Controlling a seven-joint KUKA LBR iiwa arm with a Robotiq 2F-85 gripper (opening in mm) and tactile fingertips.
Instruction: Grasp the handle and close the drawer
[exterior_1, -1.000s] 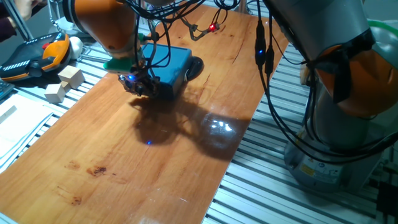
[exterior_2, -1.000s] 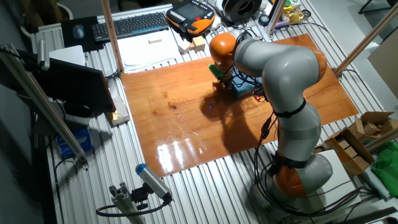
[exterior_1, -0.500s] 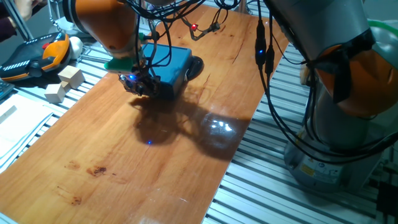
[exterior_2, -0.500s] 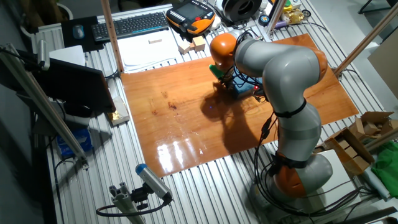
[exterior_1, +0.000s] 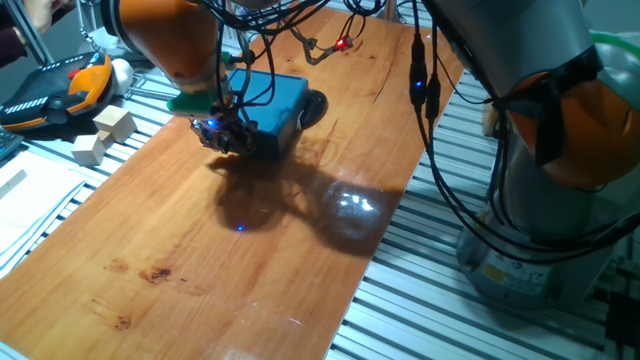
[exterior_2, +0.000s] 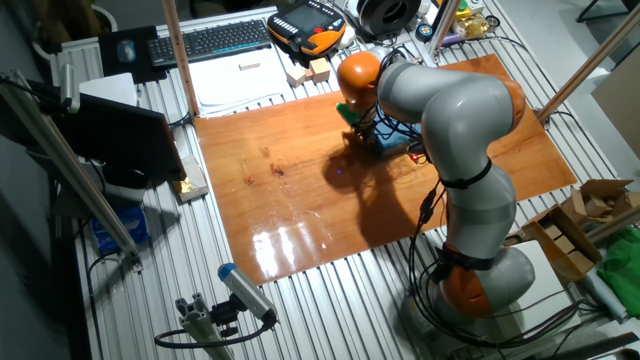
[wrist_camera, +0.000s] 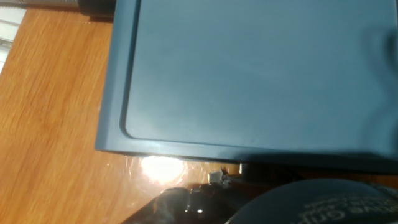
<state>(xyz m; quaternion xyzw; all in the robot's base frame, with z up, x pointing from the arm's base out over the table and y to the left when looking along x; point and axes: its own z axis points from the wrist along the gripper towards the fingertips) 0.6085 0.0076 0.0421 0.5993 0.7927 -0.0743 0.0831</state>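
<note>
No text, label, brand, number or sign can be read in any of the three views, except part of a word, "Grip", on the dark gripper body in the hand view. The black computer keyboard (exterior_2: 208, 41) beyond the bench shows only blurred pale keys, and the orange-and-black handheld control pendant (exterior_1: 55, 88) has markings too small to make out (the hand view fills with an unmarked blue surface).
</note>
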